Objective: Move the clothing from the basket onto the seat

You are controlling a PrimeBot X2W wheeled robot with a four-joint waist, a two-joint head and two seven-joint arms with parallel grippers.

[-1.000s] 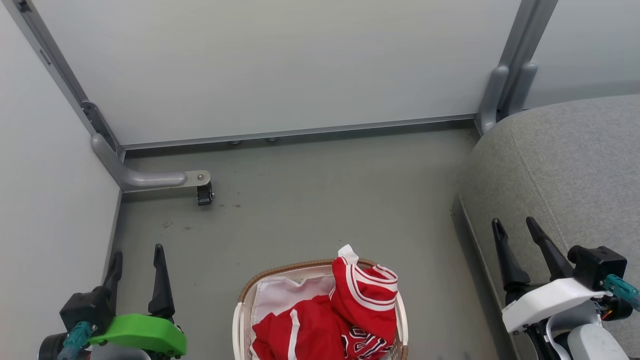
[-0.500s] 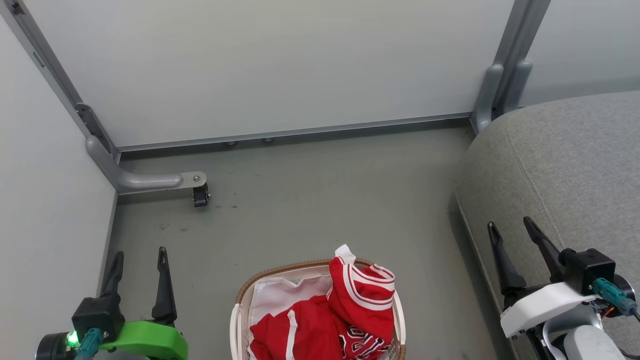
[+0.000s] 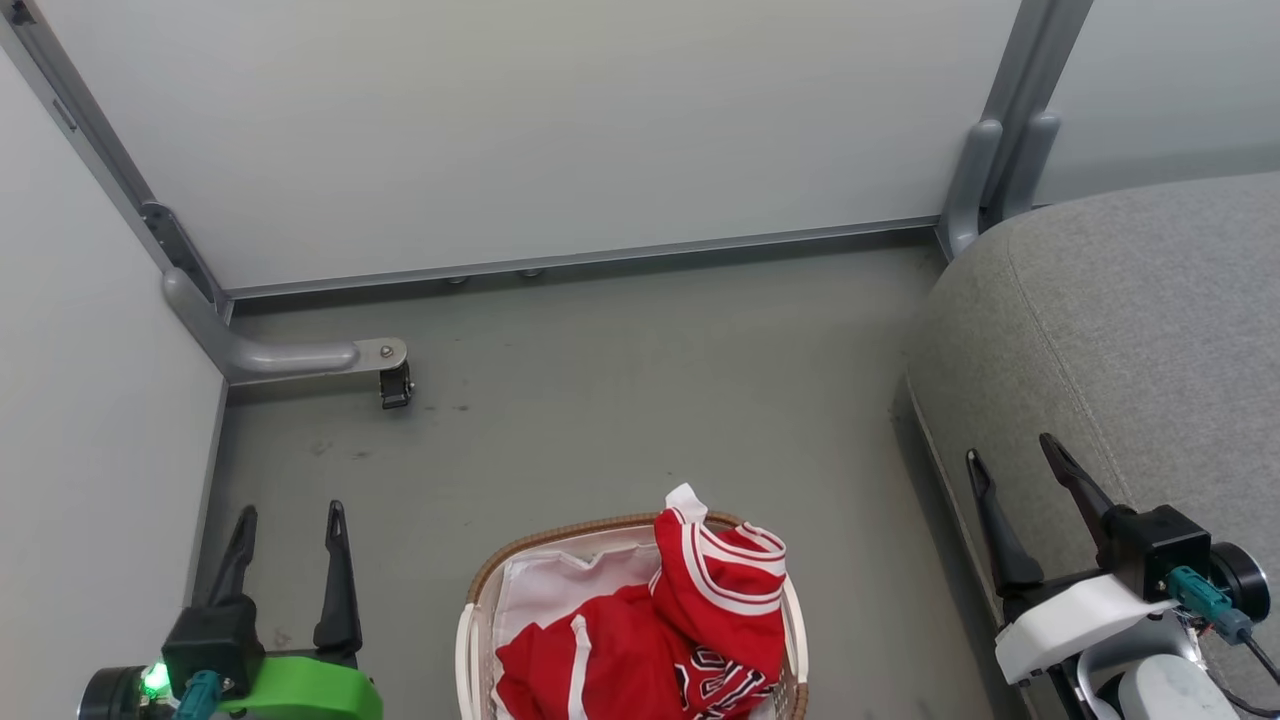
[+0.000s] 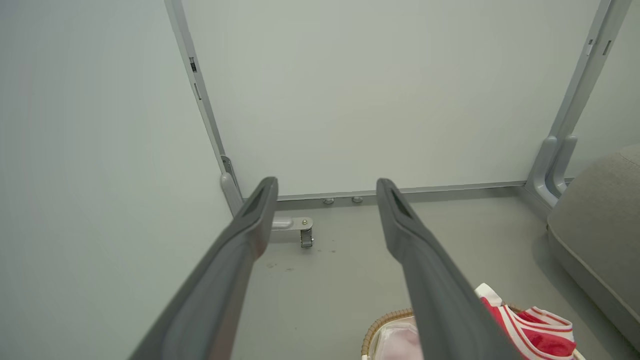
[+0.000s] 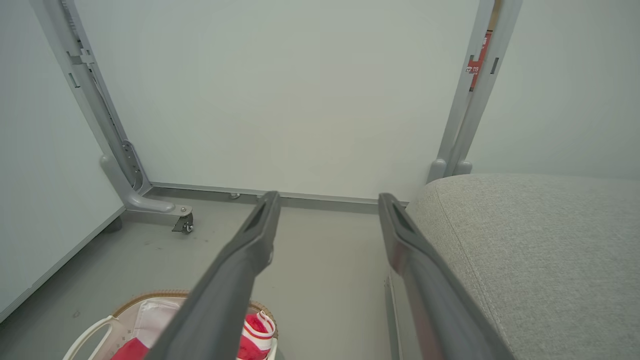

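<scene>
So far the clothing (image 3: 690, 630) lies heaped in the basket (image 3: 478, 600), between my two claws: right of the left claw (image 3: 291, 510) and left of the right claw (image 3: 1010, 448). Both claws stand apart, holding nothing. The seat (image 3: 1150, 330) is just right of the right claw. Over the last second my head view drifted a little and nothing got lifted, so I judge the first reach hasn't begun

The left tool (image 3: 291, 510) is backed by a green cover (image 3: 300, 690), the right tool (image 3: 1010, 449) by a white cover (image 3: 1060, 625); teal plugs (image 3: 1195, 590) are fitted.
</scene>
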